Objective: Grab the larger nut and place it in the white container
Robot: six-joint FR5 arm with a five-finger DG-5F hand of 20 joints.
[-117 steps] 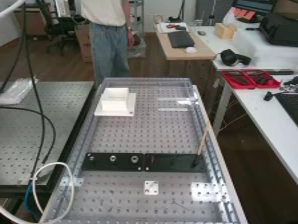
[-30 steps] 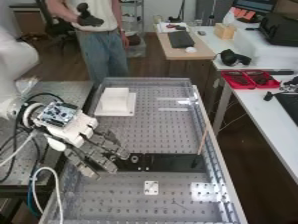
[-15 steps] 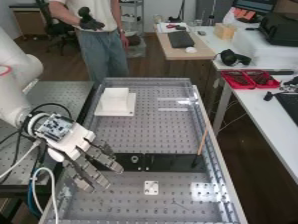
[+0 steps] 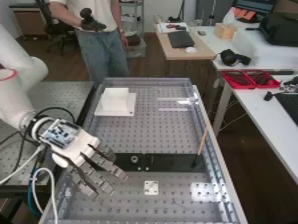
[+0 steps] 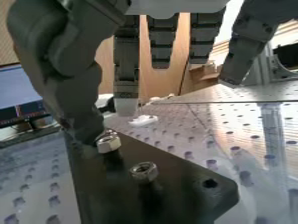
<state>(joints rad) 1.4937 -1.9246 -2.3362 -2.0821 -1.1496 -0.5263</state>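
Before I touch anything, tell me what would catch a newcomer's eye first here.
First, the dark hand, hanging open over the left side of the bench in the high view. Next, the white container toward its far left corner. In the wrist view, one shiny nut sits by the thumb, another nut nearby, both on a black plate.

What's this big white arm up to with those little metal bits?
The white robot arm holds its dark grey hand over a black plate, with its fingers open. One metal nut is right by a fingertip; another nut stands near it on the plate. The job is to put the larger nut into the white container farther along the bench. It looks like the pick-up hasn't happened yet.
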